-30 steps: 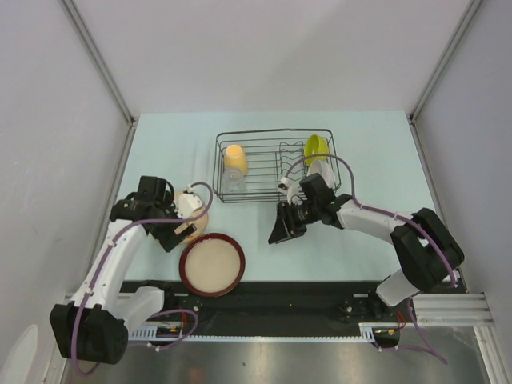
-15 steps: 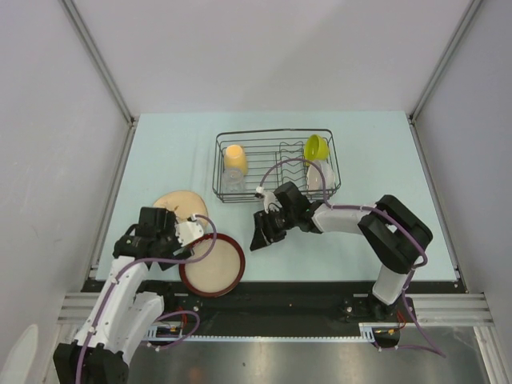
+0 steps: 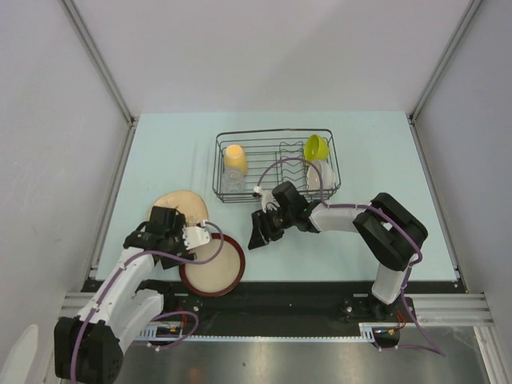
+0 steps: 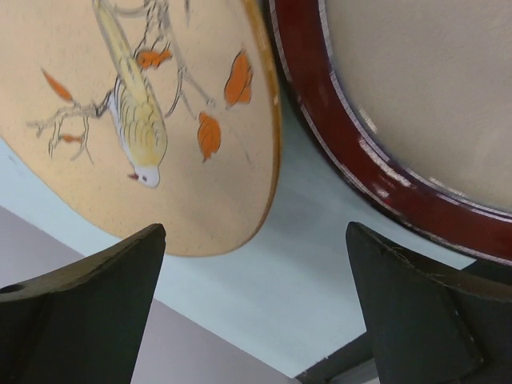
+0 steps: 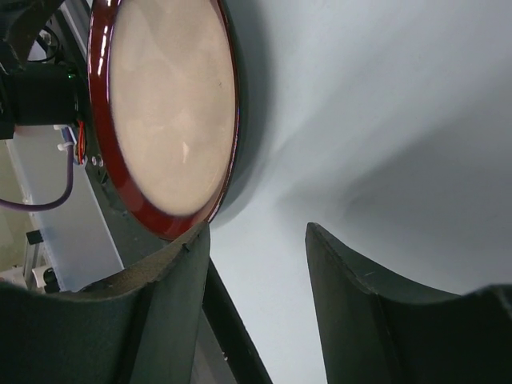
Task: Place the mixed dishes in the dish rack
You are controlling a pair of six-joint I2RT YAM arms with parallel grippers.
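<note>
The black wire dish rack (image 3: 276, 166) stands at the back. It holds a pale yellow mug (image 3: 234, 154), a clear glass (image 3: 232, 181), a lime green bowl (image 3: 316, 146) and a small pale saucer (image 3: 320, 176). The beige floral plate (image 3: 180, 204) (image 4: 144, 104) lies flat on the table at the near left. Beside it, to the right, sits the dark-red-rimmed cream dish (image 3: 212, 266) (image 4: 432, 80) (image 5: 168, 104). My left gripper (image 3: 178, 238) (image 4: 256, 232) hovers wide open over the gap between the two, holding nothing. My right gripper (image 3: 258, 232) (image 5: 256, 232) is open and empty just right of the red-rimmed dish.
The pale blue table (image 3: 160, 152) ends at a black rail (image 3: 304, 296) along the near edge, close to the red-rimmed dish. Grey walls enclose the left, right and back sides.
My left arm lowered toward the table by the edge of the floral plate. My right gripper moved left from the rack toward the red-rimmed dish and opened wider.
</note>
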